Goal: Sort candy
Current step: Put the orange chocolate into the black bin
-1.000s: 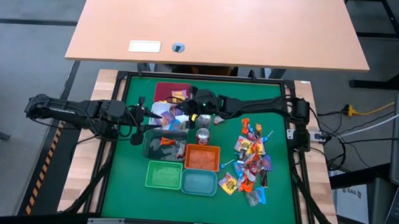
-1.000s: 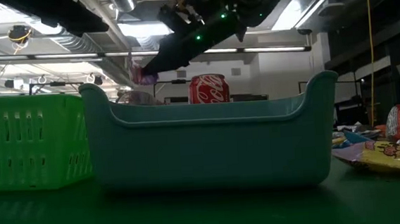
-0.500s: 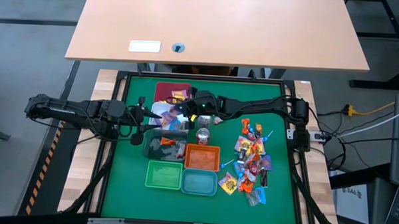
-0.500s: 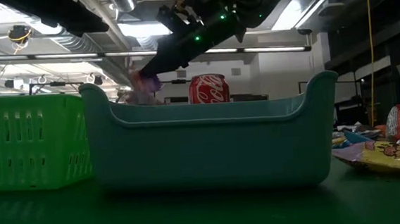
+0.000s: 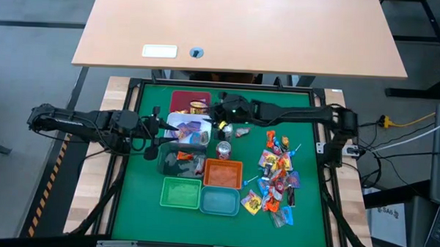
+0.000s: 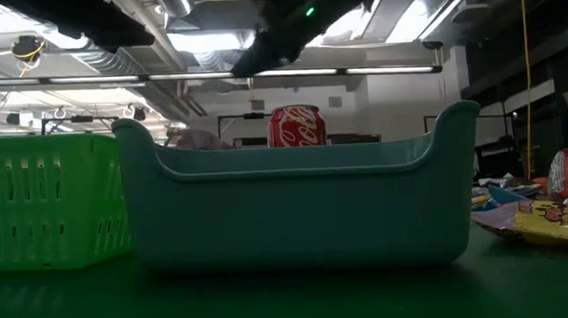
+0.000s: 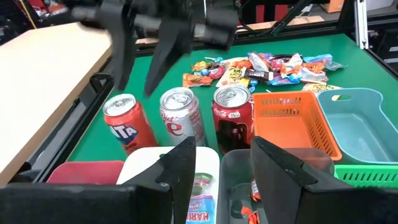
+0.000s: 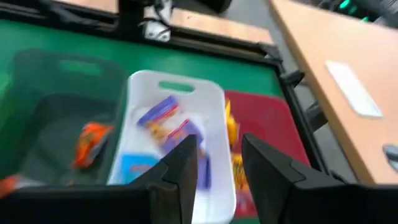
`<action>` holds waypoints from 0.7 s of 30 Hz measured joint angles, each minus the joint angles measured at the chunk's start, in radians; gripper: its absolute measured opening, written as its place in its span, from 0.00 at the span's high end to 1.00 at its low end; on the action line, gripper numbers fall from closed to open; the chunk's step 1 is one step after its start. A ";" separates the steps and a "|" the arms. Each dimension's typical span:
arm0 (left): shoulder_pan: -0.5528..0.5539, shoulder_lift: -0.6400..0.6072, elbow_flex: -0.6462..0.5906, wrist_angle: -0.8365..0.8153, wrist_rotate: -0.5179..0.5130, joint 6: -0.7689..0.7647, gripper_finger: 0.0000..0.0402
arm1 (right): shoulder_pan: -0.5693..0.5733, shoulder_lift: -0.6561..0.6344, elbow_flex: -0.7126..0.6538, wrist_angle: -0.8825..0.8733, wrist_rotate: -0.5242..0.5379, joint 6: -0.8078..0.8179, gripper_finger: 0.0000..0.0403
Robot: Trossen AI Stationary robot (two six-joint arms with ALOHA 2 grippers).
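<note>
Two claws open: right claw (image 5: 219,117) above white bin (image 5: 183,124) edge; left claw (image 5: 158,140) beside it.

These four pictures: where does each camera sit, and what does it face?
High view: overhead, straight down; both arms, bins, candy pile.
Low view: table height, in front of the teal bin; an arm overhead.
Left wrist view: past the left tool at three cans.
Right wrist view: past the right tool into the white bin.
The teal bin shows in the first three.
</note>
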 joint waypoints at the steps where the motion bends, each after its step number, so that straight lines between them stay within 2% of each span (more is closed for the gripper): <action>1: 0.000 0.000 0.000 0.000 0.000 -0.010 0.64 | 0.000 -0.029 0.000 -0.059 -0.004 0.001 0.71; 9: 0.000 0.000 0.000 -0.001 0.000 -0.018 0.64 | 0.000 -0.230 0.000 -0.492 0.023 0.025 0.71; 15: 0.000 0.000 0.000 0.001 0.000 -0.018 0.64 | 0.000 -0.274 -0.022 -0.760 0.023 0.031 0.71; 17: 0.000 0.000 0.000 0.001 0.000 -0.018 0.64 | 0.000 -0.274 -0.064 -0.775 0.023 0.028 0.71; 21: 0.000 0.000 0.000 0.001 0.000 -0.018 0.64 | -0.003 -0.274 -0.196 -0.683 0.024 -0.009 0.71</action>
